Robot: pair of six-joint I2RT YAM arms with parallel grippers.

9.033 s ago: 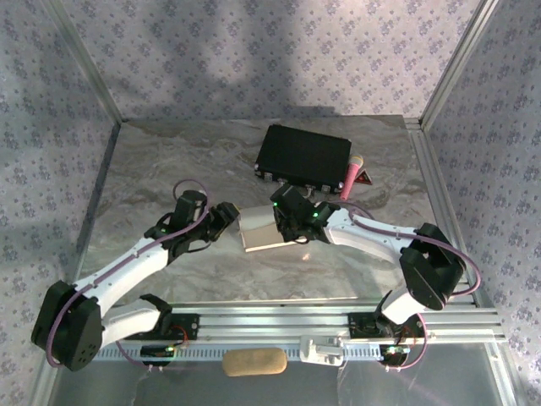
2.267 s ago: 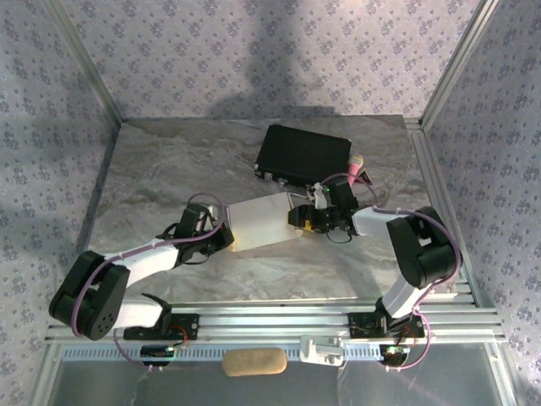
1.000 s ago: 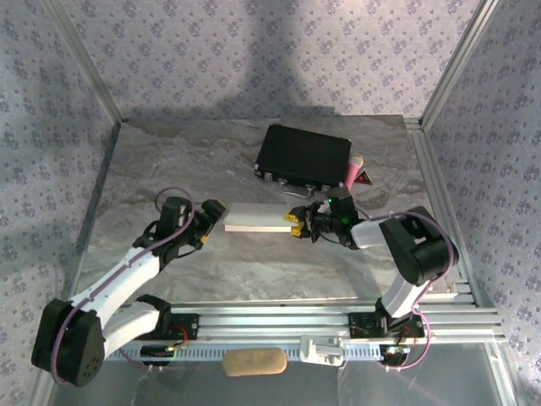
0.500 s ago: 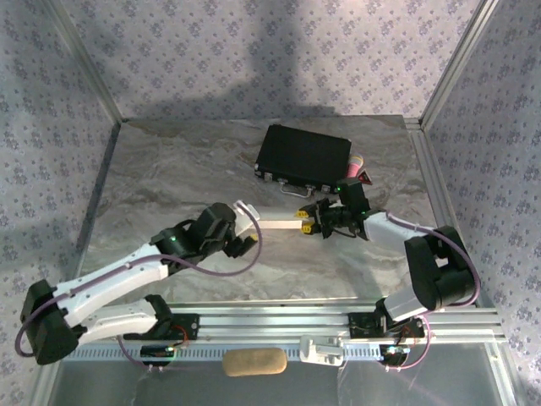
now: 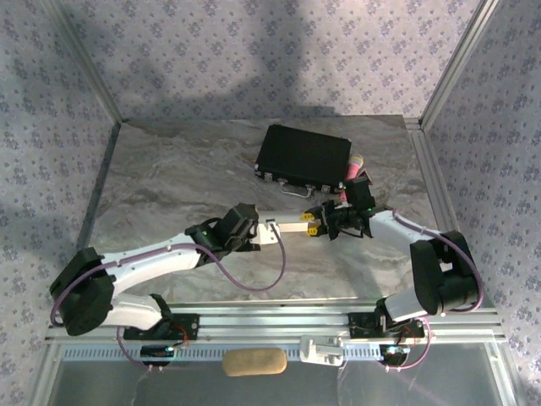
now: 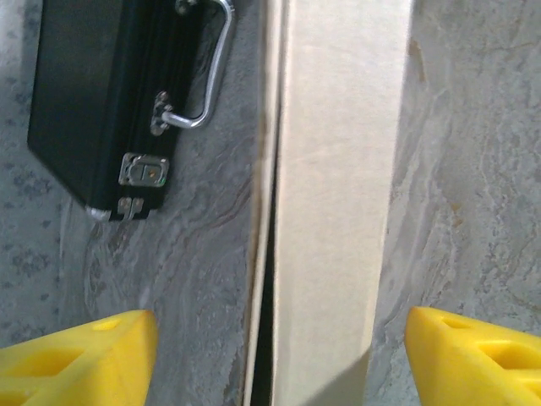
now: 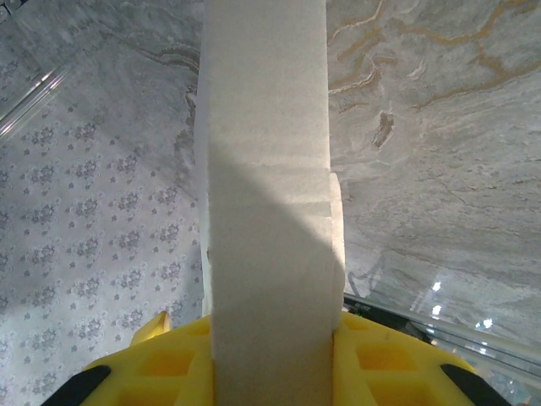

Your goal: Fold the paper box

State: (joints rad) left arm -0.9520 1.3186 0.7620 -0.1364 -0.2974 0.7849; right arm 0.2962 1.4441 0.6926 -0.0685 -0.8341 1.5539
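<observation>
the right end effector (image 7: 270,376) pinches the paper box (image 7: 266,169) by one narrow end, its yellow fingers (image 7: 385,372) pressed against both faces of the cream cardboard. in the top view this end effector (image 5: 314,225) sits right of centre over the worktop (image 5: 169,169). the paper box (image 5: 288,226) runs leftward from it as a thin pale strip, seen edge-on; whether it touches the marbled surface i cannot tell. the left end effector (image 5: 265,234) stands at the strip's other end. in the left wrist view the left end effector (image 6: 275,355) is spread wide, one yellow fingertip (image 6: 80,355) on each side of the paper box (image 6: 334,169), with bare worktop in both gaps, so it grips nothing. a dark slit runs between two layers along the box's left edge. beyond the box lies a black hard case (image 5: 304,158) with metal latches and a handle, near but apart, and a pink object (image 5: 353,167) sits just at its right end.
</observation>
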